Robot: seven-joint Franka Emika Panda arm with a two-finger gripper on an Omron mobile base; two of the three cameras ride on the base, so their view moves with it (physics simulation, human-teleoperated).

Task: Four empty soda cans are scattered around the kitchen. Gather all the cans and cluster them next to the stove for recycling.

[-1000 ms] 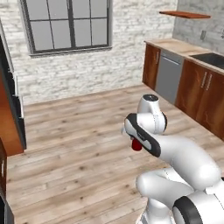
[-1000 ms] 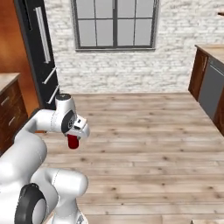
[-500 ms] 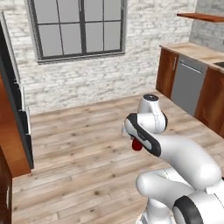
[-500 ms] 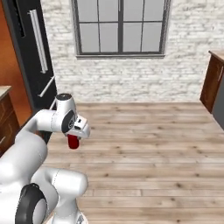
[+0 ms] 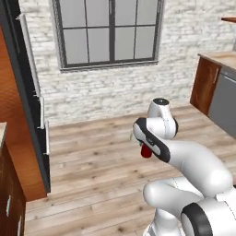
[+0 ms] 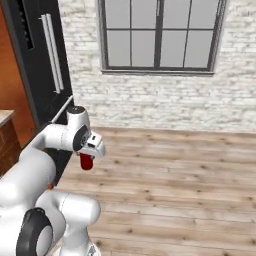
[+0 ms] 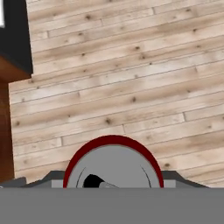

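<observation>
carrying looks like the step in hand: the small red cylindrical soda can (image 6: 86,161) with its silvery top (image 7: 113,168) hangs under the folded white arm's two-finger gripper (image 6: 87,159), well above the pale wooden plank floor (image 6: 190,175) and touching nothing else, which suits a ride across the room while the base drives. the arm is tucked close to the robot's body, probably so the load stays steady and clear of the tall black refrigerator with its long steel handles (image 6: 45,65) on the left in the right base view. in the left base view the same can (image 5: 146,151) peeks out as a red patch beneath the wrist, in front of the white brick wall (image 5: 120,87) and the dark-framed window (image 5: 108,34). the hand view looks straight down on the can's grey lid and red rim, upright in the grip, with planks far below. the jaws stand partly closed, about midway, clamped on the can's sides; their light grey pads show on either side of the can. the black stove is not among what these pictures show, so by my judgement the can is still on its way there, and setting it down beside the cooktop is yet to come. a brown cabinet with a grey steel appliance front (image 5: 223,99) stands far right.
</observation>
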